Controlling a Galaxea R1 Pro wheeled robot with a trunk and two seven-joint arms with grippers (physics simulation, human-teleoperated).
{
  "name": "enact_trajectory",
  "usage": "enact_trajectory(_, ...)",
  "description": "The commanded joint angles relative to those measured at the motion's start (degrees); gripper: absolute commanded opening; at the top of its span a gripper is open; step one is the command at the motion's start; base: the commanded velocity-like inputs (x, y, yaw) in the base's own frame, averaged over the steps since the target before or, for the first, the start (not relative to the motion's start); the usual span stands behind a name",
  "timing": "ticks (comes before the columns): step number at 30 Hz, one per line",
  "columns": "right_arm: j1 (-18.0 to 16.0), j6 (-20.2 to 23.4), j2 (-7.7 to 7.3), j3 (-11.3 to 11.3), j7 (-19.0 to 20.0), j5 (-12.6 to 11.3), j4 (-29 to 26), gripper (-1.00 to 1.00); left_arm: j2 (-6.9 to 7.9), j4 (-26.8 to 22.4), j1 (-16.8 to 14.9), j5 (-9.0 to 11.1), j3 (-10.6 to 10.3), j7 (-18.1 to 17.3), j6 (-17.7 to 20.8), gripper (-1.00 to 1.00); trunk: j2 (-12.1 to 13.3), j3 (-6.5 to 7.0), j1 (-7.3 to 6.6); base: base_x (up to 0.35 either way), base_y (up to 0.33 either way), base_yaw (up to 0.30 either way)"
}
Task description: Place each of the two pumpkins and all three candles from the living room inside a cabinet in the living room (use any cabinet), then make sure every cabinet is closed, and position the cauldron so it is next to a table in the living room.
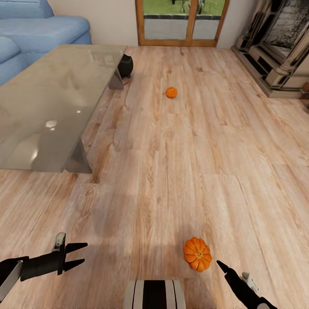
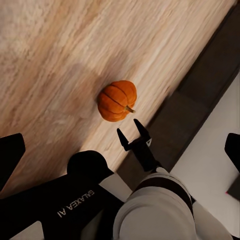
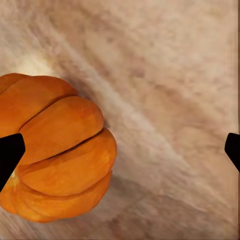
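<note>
One orange pumpkin lies on the wood floor close in front of me, seen too in the left wrist view as the pumpkin and in the right wrist view as the pumpkin. My right gripper hovers open just right of it, one fingertip over its edge, not gripping. A second pumpkin sits farther off mid-floor. The black cauldron stands on the floor at the glass table's far corner. My left gripper is open and holds nothing, low at the left. Candles and cabinet are out of view.
A long glass-topped table on grey legs fills the left side, with a blue sofa behind it. A glossy dark fireplace unit lines the right wall. A wood-framed glass door is at the back. My own base shows at the bottom.
</note>
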Motion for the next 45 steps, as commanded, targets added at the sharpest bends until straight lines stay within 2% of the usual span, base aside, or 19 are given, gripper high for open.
enact_trajectory(1, 0.0, 0.0, 0.02, 0.0, 0.1, 0.0, 0.0, 1.00, 0.00, 0.0, 0.0, 0.0, 0.0, 0.0, 0.0, 1.00, 0.0, -0.23, 0.02, 0.000, 0.000, 0.000)
enact_trajectory(8, 0.0, -0.1, 0.12, 0.2, 1.0, 0.1, -0.1, 1.00, 0.00, 0.0, 0.0, 0.0, 0.0, 0.0, 0.0, 1.00, -0.1, -1.78, 0.20, 0.000, 0.000, 0.000)
enact_trajectory(15, 0.0, -0.2, 0.52, 0.7, 4.4, 0.2, -0.1, 1.00, 0.00, 0.0, 0.0, 0.0, 0.0, 0.0, 0.0, 1.00, -0.1, -1.78, 0.20, 0.000, 0.000, 0.000)
enact_trajectory(36, 0.0, -0.5, 0.83, 1.1, 4.5, 0.2, -0.1, 1.00, 0.00, 0.0, 0.0, 0.0, 0.0, 0.0, 0.0, 1.00, -0.1, -1.78, 0.20, 0.065, 0.041, 0.000)
enact_trajectory(41, -0.1, -0.3, 0.84, 1.1, 4.6, 0.2, -0.2, 1.00, 0.00, 0.0, 0.0, 0.0, 0.1, 0.0, 0.0, 1.00, -0.2, -2.89, 0.33, 0.001, 0.001, 0.000)
enact_trajectory(45, -0.1, -0.2, 1.48, 1.2, 4.8, 0.8, -0.5, 1.00, 0.00, 0.0, 0.0, 0.0, 0.1, 0.0, 0.0, 1.00, -0.2, -3.77, 0.44, 0.000, 0.000, 0.000)
